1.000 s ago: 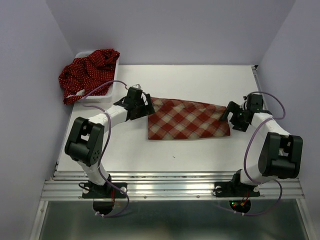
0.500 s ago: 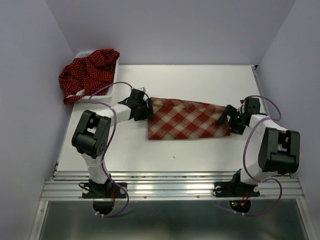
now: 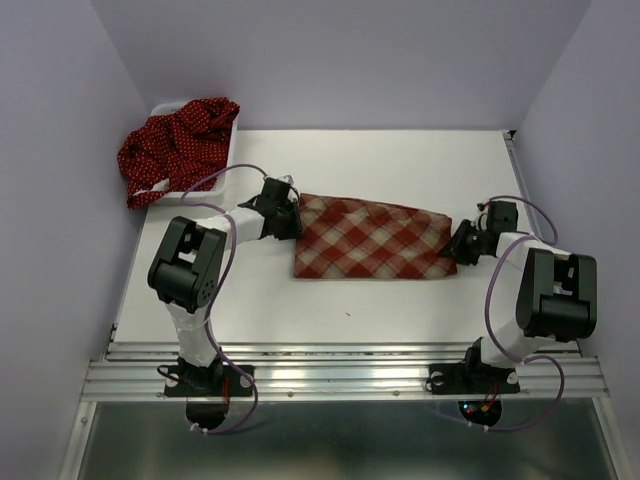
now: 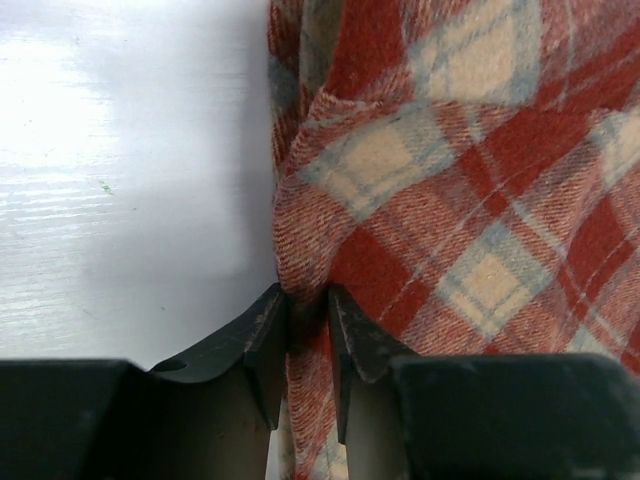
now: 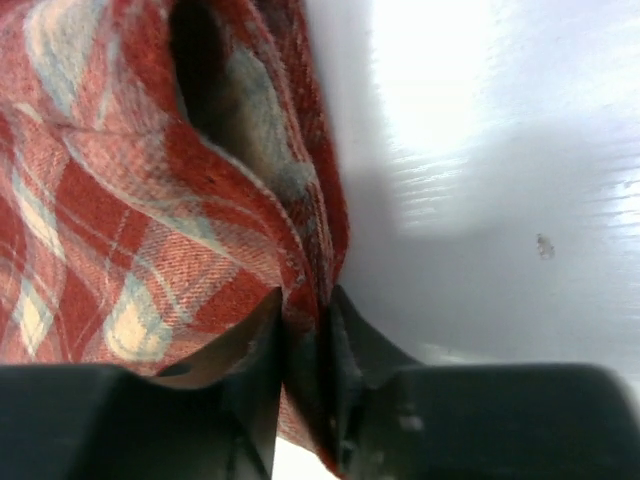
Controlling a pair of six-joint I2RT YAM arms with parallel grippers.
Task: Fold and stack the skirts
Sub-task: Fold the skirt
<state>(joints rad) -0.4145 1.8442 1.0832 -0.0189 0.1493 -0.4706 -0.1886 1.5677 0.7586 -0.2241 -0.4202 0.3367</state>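
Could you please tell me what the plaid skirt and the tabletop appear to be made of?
Plaid skirt: likely soft woven cloth, flannel-like and matte; the wrist views show fuzzy twill lines and soft creases. Tabletop: hard, smooth, white, semi-gloss, perhaps laminate or painted board; it reflects light.

left gripper [image 4: 305, 312], wrist view: two dark fingers [image 4: 262, 328] pinch the bunched edge of the red-and-cream plaid skirt [image 4: 460, 200]. the skirt fills the right side, lying on a white surface [image 4: 130, 150] that shows at left.
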